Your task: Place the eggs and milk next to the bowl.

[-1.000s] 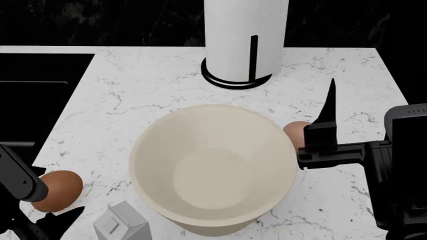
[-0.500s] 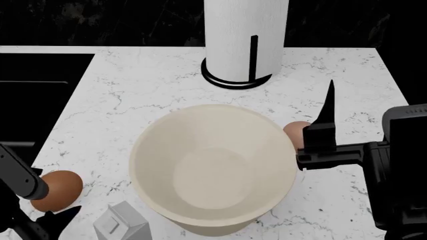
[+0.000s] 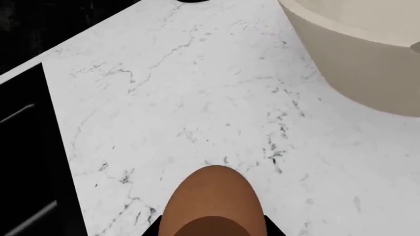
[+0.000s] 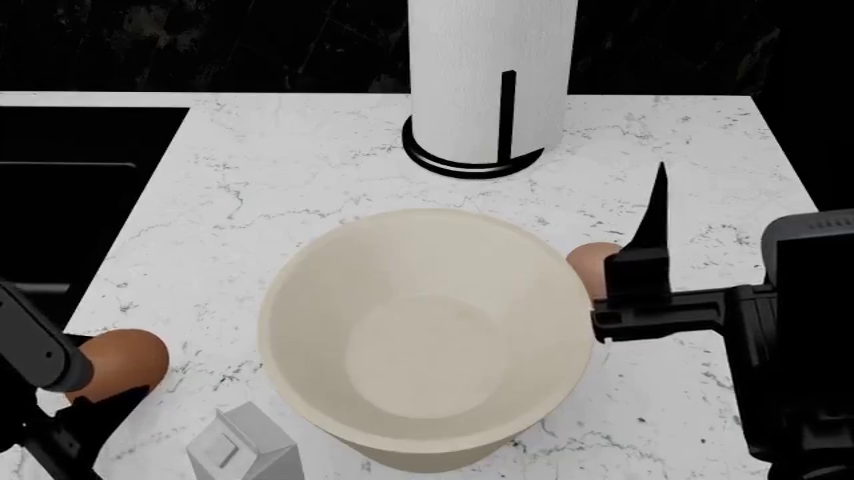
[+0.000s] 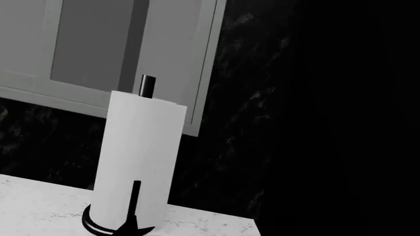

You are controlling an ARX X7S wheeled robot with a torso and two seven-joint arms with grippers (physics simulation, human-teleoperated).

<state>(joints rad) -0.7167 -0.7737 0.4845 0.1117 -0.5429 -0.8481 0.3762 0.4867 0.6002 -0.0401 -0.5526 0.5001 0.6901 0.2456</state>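
The cream bowl stands mid-counter; its wall also shows in the left wrist view. My left gripper is shut on the reddish-brown egg at the bowl's left, near the front; its dark fingers flank the egg in the left wrist view. The paler egg rests on the counter against the bowl's right side, partly hidden by my right gripper, which hovers beside it, open and holding nothing. The grey milk carton stands at the front edge, left of the bowl.
A tall white paper-towel roll on a black stand sits behind the bowl, also seen in the right wrist view. A black recessed area borders the marble counter on the left. A dark wall runs behind.
My left gripper has shifted a little away from the front edge, carrying the reddish-brown egg. The right arm has barely moved.
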